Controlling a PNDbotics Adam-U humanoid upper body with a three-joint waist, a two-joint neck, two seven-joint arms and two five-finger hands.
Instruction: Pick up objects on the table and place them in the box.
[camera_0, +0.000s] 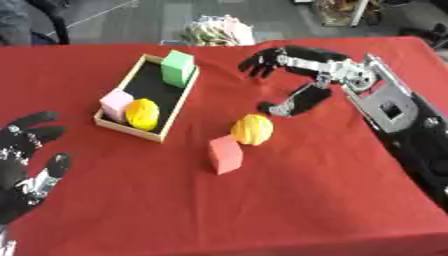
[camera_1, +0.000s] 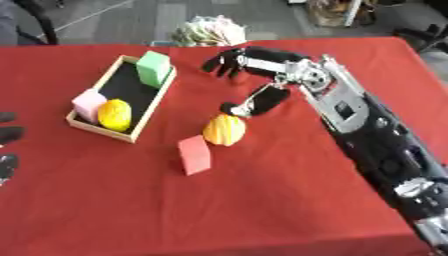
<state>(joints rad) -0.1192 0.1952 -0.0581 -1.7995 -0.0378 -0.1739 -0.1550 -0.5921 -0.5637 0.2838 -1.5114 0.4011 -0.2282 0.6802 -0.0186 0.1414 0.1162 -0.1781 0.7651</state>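
2 items remain on the bench (camera_0: 306, 200): yellow croissant (camera_0: 252, 129) and red block (camera_0: 226, 154), both just below the right hand (camera_0: 297, 75), fingers (camera_0: 258, 64) released, grasping nothing.

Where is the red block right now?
The red block stands on the red table near the middle of the left eye view, outside the box. The yellow croissant sits just behind it to the right, touching or nearly so.

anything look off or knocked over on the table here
Nothing stands out. The box holds a green block, a pink block and a yellow ball. A red block and a yellow croissant wait upright on the cloth.
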